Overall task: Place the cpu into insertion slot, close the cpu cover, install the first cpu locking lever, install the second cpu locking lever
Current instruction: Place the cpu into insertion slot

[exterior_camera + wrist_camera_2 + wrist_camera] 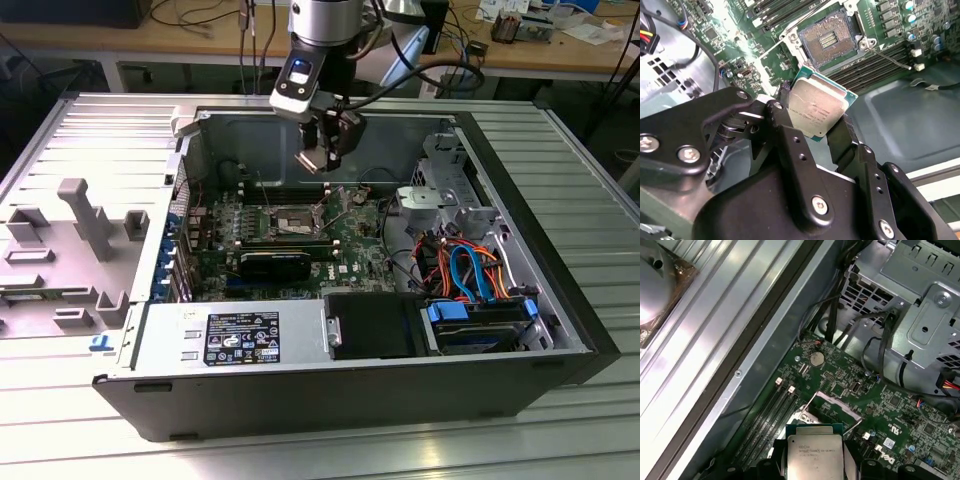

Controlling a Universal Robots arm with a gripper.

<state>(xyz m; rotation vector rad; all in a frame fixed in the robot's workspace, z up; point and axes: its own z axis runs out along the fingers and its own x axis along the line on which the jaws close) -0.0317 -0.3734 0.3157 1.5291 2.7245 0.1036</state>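
Open on the ribbed metal bench (560,160), the case (300,400) leaves the slot (829,37) bare, and the gripper (812,125), hanging at one o'clock of it in the exterior view, grips the cpu (817,111) by its edges, fingers (784,122) parted only that wide, presumably sparing its underside before seating.

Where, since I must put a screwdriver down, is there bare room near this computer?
Bare ribbed table on the exterior view's right of the case and before its front. Crowded inside: cables, and the insertion slot near the end effector holding the cpu.
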